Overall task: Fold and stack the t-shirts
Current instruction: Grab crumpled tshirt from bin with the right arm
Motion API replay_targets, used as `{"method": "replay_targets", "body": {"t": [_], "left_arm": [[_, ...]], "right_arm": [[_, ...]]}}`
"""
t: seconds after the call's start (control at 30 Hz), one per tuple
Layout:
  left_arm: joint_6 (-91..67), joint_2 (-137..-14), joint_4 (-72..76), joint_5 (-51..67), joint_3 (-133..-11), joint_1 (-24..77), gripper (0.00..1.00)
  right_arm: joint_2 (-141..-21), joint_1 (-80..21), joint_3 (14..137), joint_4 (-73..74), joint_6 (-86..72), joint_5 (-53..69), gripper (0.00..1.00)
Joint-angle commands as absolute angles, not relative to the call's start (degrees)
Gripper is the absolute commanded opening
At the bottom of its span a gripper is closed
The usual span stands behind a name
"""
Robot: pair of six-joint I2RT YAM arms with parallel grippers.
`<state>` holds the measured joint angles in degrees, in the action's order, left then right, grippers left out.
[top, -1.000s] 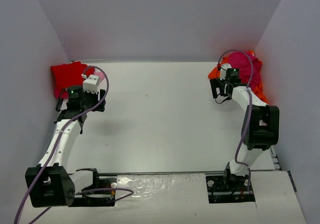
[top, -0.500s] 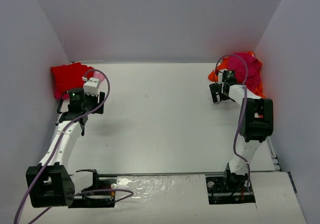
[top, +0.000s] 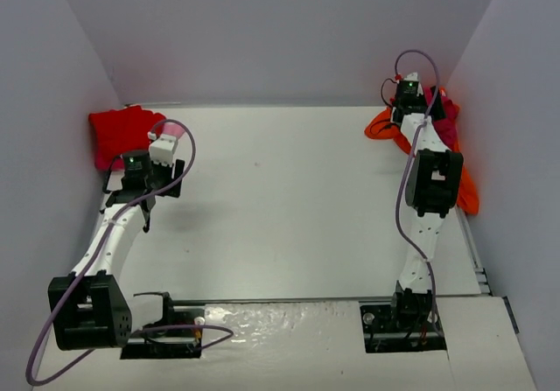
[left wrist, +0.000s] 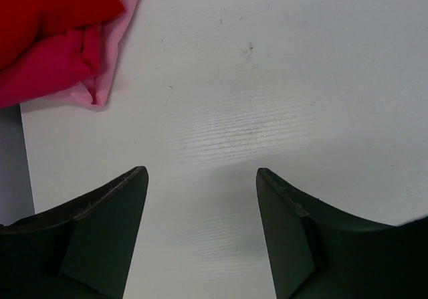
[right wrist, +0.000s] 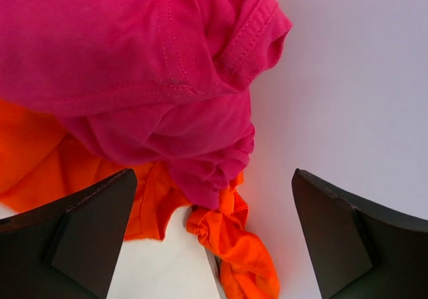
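Observation:
A crumpled magenta-pink t-shirt [right wrist: 134, 58] lies on top of an orange t-shirt [right wrist: 244, 249] in the far right corner, against the side wall. In the top view the magenta shirt [top: 444, 118] and the orange shirt [top: 380, 128] lie under my raised right gripper [top: 408, 94]. That right gripper [right wrist: 214, 185] hangs wide open above the pile, touching nothing. A folded red t-shirt [top: 121, 132] lies at the far left. My left gripper [top: 144, 177] hovers just in front of it; this left gripper [left wrist: 200, 178] is open over bare table, with the red t-shirt [left wrist: 47, 11] beyond its left finger.
Pale walls close in the white table [top: 280, 198] on three sides. The right wall [right wrist: 354, 78] stands right beside the pile. A paler pink cloth edge [left wrist: 124, 31] shows beneath the red shirt. Both arm bases sit on the near edge.
My right arm has risen and swung back from the pile's near-left side to above it. The left gripper has shifted only slightly. Both grippers stay open.

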<state>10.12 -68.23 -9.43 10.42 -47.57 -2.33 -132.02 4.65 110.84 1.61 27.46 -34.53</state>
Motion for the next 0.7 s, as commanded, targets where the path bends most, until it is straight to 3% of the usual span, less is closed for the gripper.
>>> {"method": "replay_targets", "body": {"t": [0.0,0.23,0.27,0.33,0.37,0.4,0.43,0.5,0.67], "left_arm": [[12.07,-70.39,-7.47,9.19,-51.96,-2.6,0.63],[13.15,-76.05,-6.74,9.23,-54.31,-2.55,0.63],[13.27,-76.77,-6.41,9.3,-54.59,-2.53,0.63],[13.22,-78.5,-6.65,9.23,-55.72,-2.41,0.63],[13.18,-79.38,-7.01,9.23,-56.45,-2.35,0.62],[13.18,-80.16,-7.35,9.23,-57.06,-2.29,0.62],[13.21,-80.65,-7.59,9.23,-57.45,-2.26,0.62],[13.27,-81.44,-7.98,9.23,-58.1,-2.2,0.62],[13.09,-79.7,-7.73,9.23,-57.73,-2.11,0.62]], "right_arm": [[-135.08,6.91,117.73,0.91,30.04,-38.08,1.0],[-142.52,8.67,126.64,6.53,28.95,-28.46,0.99],[-143.78,8.8,128.13,8.12,28.64,-26.6,0.95],[-146.2,8.88,129.61,10.46,28.62,-23.47,0.71],[-147.14,8.88,130.21,11.51,28.63,-22.07,0.5],[-147.92,8.88,131.04,12.46,28.57,-20.96,0.21],[-147.97,8.91,131.45,12.56,27.92,-21.08,0.12],[-147.72,8.94,132.03,12.62,26.65,-21.42,0.0],[-137.87,8.25,130.36,12.75,24.68,-19.28,0.0]]}}
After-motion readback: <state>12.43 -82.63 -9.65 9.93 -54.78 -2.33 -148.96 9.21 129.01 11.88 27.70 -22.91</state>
